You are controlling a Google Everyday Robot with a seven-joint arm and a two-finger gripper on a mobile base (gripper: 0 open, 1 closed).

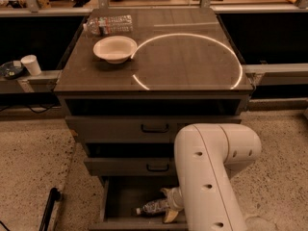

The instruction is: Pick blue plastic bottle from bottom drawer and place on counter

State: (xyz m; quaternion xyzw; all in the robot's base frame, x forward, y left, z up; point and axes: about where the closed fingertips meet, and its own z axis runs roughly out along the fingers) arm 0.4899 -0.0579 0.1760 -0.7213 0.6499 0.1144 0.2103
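White rounded arm [211, 177], tan gripper [167, 206] in drawer [120, 198]

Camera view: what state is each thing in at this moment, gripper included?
bottom drawer: pulled open.
blue plastic bottle: lying on its side in the bottom drawer.
gripper: down in the bottom drawer, open, a finger on either side of the blue plastic bottle.
upper two drawers: pushed in.
clear water bottle: lying on its side on the counter.
white bowl: upright, empty, on the counter.
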